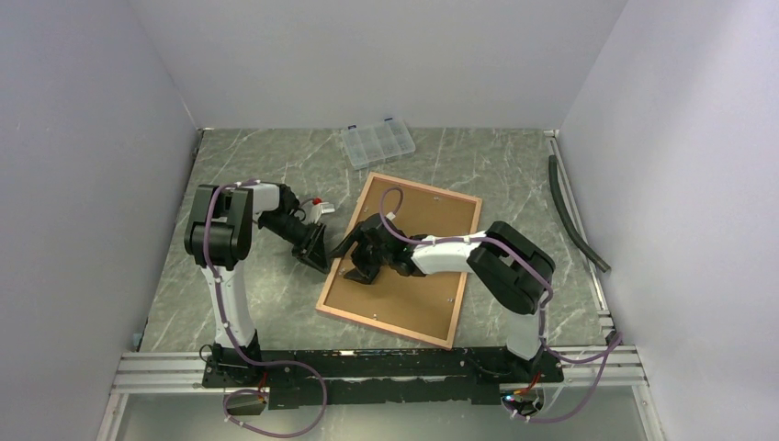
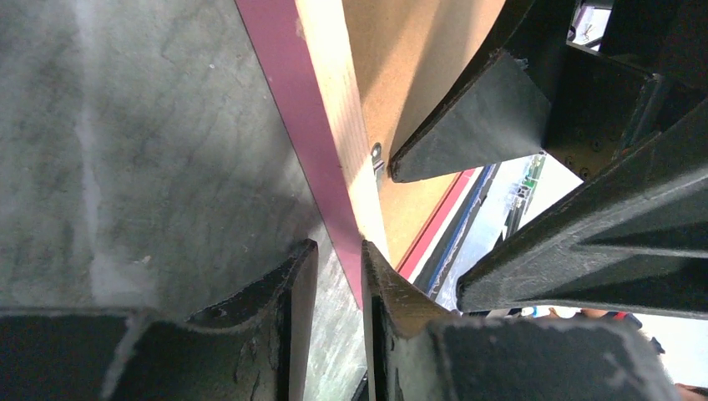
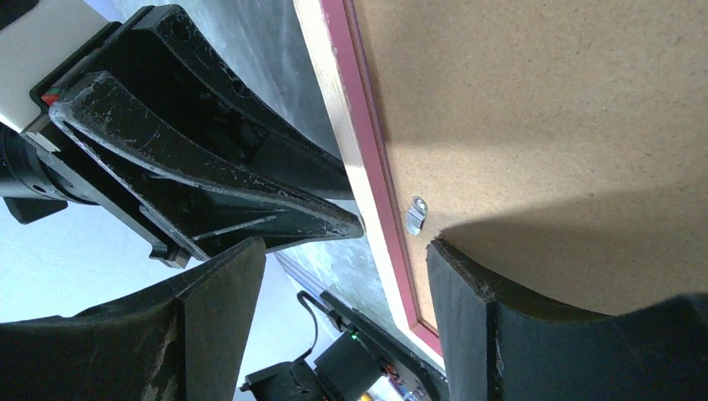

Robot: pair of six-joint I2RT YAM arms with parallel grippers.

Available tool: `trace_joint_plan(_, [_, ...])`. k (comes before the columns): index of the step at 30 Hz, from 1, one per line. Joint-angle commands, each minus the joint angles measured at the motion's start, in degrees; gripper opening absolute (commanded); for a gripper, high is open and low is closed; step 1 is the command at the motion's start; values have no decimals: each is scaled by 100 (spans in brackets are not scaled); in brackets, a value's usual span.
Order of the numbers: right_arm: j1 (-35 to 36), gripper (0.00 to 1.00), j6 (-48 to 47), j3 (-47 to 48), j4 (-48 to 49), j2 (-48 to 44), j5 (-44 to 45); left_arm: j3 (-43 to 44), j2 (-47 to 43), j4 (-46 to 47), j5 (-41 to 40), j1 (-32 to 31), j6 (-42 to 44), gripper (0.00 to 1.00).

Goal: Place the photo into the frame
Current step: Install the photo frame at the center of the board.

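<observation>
The frame (image 1: 464, 268) lies back up on the table, with a brown backing board (image 1: 418, 294) filling it. The photo is hidden. My left gripper (image 1: 317, 250) stands at the frame's left edge. In the left wrist view its jaws (image 2: 338, 267) are narrow but open. The pink and tan rim (image 2: 334, 100) runs in between them, against one finger, with a gap at the other. My right gripper (image 1: 360, 268) is open and straddles that same edge. One finger (image 3: 467, 317) rests over the board (image 3: 543, 109), the other hangs outside the rim (image 3: 334, 92). A metal tab (image 3: 415, 215) sits between them.
A small clear compartment box (image 1: 378, 143) stands at the back of the table. A black hose (image 1: 574, 216) lies along the right wall. The two grippers are close together, with the left gripper's fingers (image 3: 209, 175) right beside the right one.
</observation>
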Motion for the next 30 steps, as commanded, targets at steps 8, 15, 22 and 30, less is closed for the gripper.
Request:
trace_joint_plan(8, [32, 73, -26, 251, -173, 218, 379, -13, -13, -76, 158, -50, 287, 31])
trace_joint_plan(15, [32, 71, -119, 500, -434, 309, 501, -26, 5, -69, 173, -57, 334, 31])
trace_joint_plan(22, [31, 71, -235, 691, -632, 388, 551, -58, -13, -83, 183, -58, 419, 30])
trace_joint_plan(30, [34, 71, -377, 786, -631, 340, 599, -47, -25, -139, 173, -60, 505, 30])
